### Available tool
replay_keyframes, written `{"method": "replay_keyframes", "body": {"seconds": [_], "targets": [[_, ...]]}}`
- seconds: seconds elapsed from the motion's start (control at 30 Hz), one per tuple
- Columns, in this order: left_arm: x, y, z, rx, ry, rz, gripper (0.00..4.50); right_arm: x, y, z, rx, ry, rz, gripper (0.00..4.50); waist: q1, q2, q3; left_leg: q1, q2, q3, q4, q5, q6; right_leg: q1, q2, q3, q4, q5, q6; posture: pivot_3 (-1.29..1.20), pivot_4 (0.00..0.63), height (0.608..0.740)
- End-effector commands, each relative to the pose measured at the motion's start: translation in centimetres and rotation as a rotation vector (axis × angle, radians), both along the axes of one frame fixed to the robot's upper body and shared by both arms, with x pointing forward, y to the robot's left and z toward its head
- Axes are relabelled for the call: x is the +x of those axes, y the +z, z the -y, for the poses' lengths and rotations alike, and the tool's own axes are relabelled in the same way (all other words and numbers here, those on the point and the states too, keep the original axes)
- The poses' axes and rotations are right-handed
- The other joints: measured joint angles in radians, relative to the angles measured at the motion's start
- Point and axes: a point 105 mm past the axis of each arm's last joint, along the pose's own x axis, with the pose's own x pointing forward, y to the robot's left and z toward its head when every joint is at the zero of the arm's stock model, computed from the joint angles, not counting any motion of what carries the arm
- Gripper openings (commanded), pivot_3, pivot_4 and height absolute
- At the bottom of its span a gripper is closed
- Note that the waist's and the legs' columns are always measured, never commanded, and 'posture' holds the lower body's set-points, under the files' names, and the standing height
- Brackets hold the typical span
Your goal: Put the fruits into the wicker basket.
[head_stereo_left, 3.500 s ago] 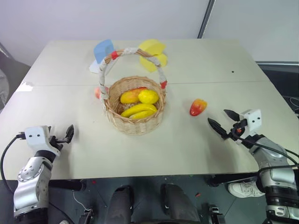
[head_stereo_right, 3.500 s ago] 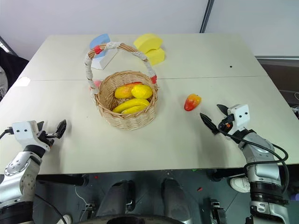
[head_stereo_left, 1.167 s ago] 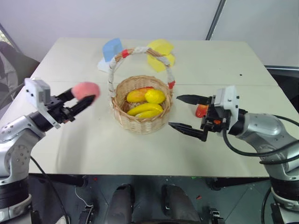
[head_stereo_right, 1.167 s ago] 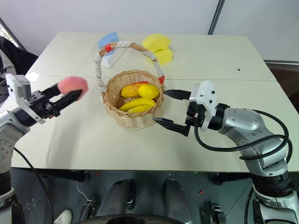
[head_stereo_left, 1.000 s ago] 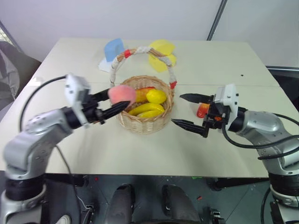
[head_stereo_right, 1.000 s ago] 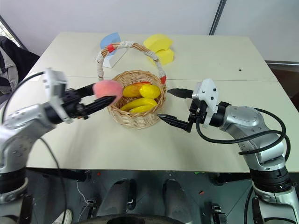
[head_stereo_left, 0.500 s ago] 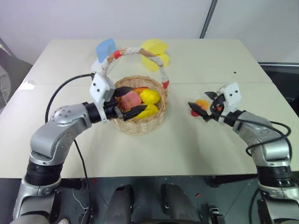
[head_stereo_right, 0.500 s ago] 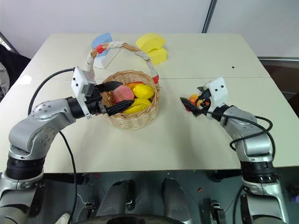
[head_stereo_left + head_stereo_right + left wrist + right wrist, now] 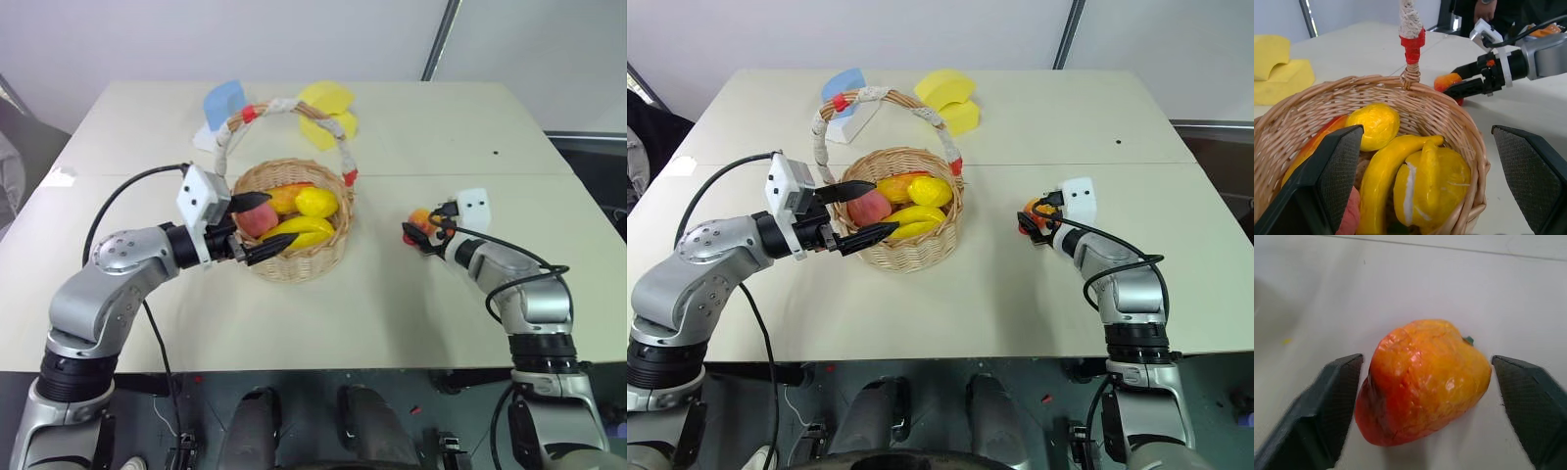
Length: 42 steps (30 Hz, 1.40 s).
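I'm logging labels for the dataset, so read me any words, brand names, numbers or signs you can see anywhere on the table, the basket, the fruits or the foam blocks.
None: no readable text, number or sign.
Wicker basket: plain weave; red tape bands on the handle are unmarked.
Red-and-yellow mango: glossy skin, no sticker.
Yellow foam block and blue-and-white foam block: plain faces.
Table: bare, with one small dark speck, not a character.

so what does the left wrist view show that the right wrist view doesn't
Left wrist view alone: the wicker basket with its red-taped handle, holding the lemon, banana and peach, plus the yellow foam block behind, seen between the open left gripper.

Right wrist view alone: a close look at bare tabletop around the fruit.

Both: the red-and-yellow mango shape on the table between the fingers of the open right gripper.
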Motion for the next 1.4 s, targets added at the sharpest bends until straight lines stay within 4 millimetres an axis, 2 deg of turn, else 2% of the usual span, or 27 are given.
{"method": "replay_keyframes", "body": {"seconds": [0.03,0.07,0.1,0.17,0.3,0.37,0.43,0.47,0.6,0.7,0.8,0.83,0.9,0.97,1.0,1.13,1.23,1.33,1.4], "targets": [[-0.4,1.1,-0.4,-0.008,0.012,0.061,4.50,0.2,1.7,0.0,-0.017,0.001,0.062,2.72,-0.001,0.000,0.000,0.000,0.000,0.000,0.000,0.000,0.000,0.000,0.000,0.000,0.000,0.000,0.000,0.00,0.150,0.740],[-0.4,1.1,-0.6,-0.008,0.018,0.061,4.50,0.2,1.9,0.0,-0.026,0.004,0.073,2.37,-0.001,0.000,0.000,0.000,0.000,0.000,0.000,0.000,0.000,0.000,0.000,0.000,0.000,0.000,0.000,0.00,0.150,0.740],[-0.3,1.1,-0.8,-0.009,0.026,0.062,4.50,0.1,2.3,-0.1,-0.035,0.013,0.086,2.29,-0.001,0.000,0.000,0.000,0.000,0.000,0.000,0.000,0.000,0.000,0.000,0.000,0.000,0.000,0.000,0.00,0.150,0.740],[-0.3,1.2,-2.0,-0.022,0.057,0.057,4.50,-0.5,3.9,-0.9,-0.062,0.097,0.147,2.29,-0.001,0.001,0.000,0.000,0.000,0.000,0.000,0.000,0.000,0.000,0.000,0.000,0.000,0.000,0.000,0.00,0.150,0.740],[-0.5,1.1,-4.0,-0.046,0.103,0.045,4.50,-2.8,6.0,-3.3,-0.131,0.323,0.215,2.29,-0.001,0.001,0.001,0.000,0.000,0.000,-0.001,0.000,0.000,-0.001,0.000,0.000,0.000,0.000,0.000,0.00,0.150,0.740],[-0.9,0.9,-5.6,-0.080,0.134,0.042,4.50,-6.3,7.9,-7.4,-0.130,0.627,0.279,2.29,-0.001,0.002,0.001,0.000,0.001,0.000,-0.001,0.000,0.000,-0.001,0.000,0.000,0.000,0.000,0.000,0.00,0.150,0.740],[-1.1,0.8,-6.6,-0.102,0.156,0.040,4.50,-8.8,9.4,-10.1,-0.092,0.805,0.315,2.29,-0.005,0.002,0.001,0.000,0.002,0.000,-0.002,0.000,0.000,-0.001,0.001,0.000,0.000,-0.001,0.000,0.00,0.150,0.740],[-1.1,0.7,-6.9,-0.106,0.164,0.042,4.50,-9.4,10.0,-11.1,-0.065,0.849,0.326,2.29,-0.006,0.002,0.001,0.001,0.003,0.000,-0.002,0.000,0.000,-0.001,0.002,-0.001,0.000,-0.001,0.000,0.00,0.150,0.740],[-1.6,0.6,-7.1,-0.133,0.165,0.049,4.50,-9.0,10.9,-15.1,-0.041,0.885,0.340,2.29,-0.004,0.001,0.001,0.002,0.006,0.002,0.000,0.000,0.000,-0.001,0.003,-0.001,0.000,0.001,-0.004,0.00,0.150,0.740],[-1.9,0.4,-6.8,-0.136,0.165,0.047,4.50,-6.9,11.1,-17.4,-0.012,0.810,0.344,2.29,0.001,0.000,0.000,0.002,0.007,0.003,0.000,0.000,0.000,-0.001,0.003,-0.001,0.000,0.001,-0.005,0.00,0.150,0.740],[-2.1,0.3,-6.4,-0.142,0.166,0.047,4.50,-5.4,10.7,-19.0,-0.003,0.757,0.327,2.29,0.002,0.000,0.000,0.000,0.007,0.005,0.000,0.000,0.000,-0.002,0.001,-0.001,-0.001,0.001,-0.005,0.00,0.150,0.740],[-2.2,0.3,-6.3,-0.143,0.165,0.047,4.50,-5.1,10.5,-19.3,-0.007,0.752,0.326,2.29,0.003,0.000,0.000,-0.001,0.007,0.005,-0.001,0.000,0.000,-0.003,0.001,-0.001,-0.001,0.001,-0.005,0.00,0.150,0.740],[-2.3,0.3,-5.9,-0.147,0.163,0.050,4.50,-4.8,10.6,-19.6,-0.027,0.737,0.346,3.34,0.004,0.000,0.000,-0.001,0.007,0.005,-0.001,0.000,0.000,-0.003,0.000,-0.001,-0.001,0.002,-0.005,0.00,0.150,0.740],[-2.4,0.5,-5.8,-0.155,0.162,0.055,4.50,-5.3,11.1,-19.9,-0.048,0.763,0.398,4.20,0.003,0.000,0.000,-0.001,0.006,0.006,-0.001,0.000,0.000,-0.003,0.000,-0.001,-0.001,0.002,-0.005,0.00,0.150,0.740],[-2.5,0.6,-5.8,-0.156,0.162,0.055,4.50,-6.0,11.3,-19.8,-0.047,0.789,0.417,4.47,0.002,0.000,0.000,-0.001,0.006,0.006,-0.001,0.000,0.000,-0.003,0.000,-0.001,-0.001,0.002,-0.005,0.00,0.150,0.740],[-2.6,0.6,-5.8,-0.155,0.161,0.056,4.50,-8.4,11.7,-18.3,-0.005,0.893,0.443,4.47,0.002,0.000,0.000,-0.001,0.007,0.006,-0.001,0.000,0.000,-0.003,0.001,-0.001,-0.001,0.002,-0.004,0.00,0.150,0.740],[-2.7,0.8,-5.7,-0.186,0.151,0.056,4.50,-9.9,11.2,-16.0,0.046,0.951,0.412,4.47,0.005,0.000,0.000,-0.001,0.007,0.005,-0.001,0.000,0.000,-0.003,0.001,-0.001,-0.001,0.002,-0.004,0.00,0.150,0.740],[-2.6,0.9,-5.6,-0.206,0.139,0.050,4.50,-8.5,10.5,-13.9,0.068,0.839,0.383,4.47,-0.001,0.000,0.000,-0.001,0.007,0.006,0.000,0.000,0.000,-0.002,0.001,-0.001,-0.001,0.001,-0.004,0.00,0.150,0.740],[-2.3,0.7,-5.5,-0.204,0.134,0.045,4.50,-6.7,10.4,-12.8,0.083,0.720,0.395,4.47,-0.007,0.000,0.000,0.001,0.007,0.006,0.000,0.000,0.000,-0.002,0.002,0.000,-0.001,0.002,-0.005,0.00,0.150,0.740]]}}
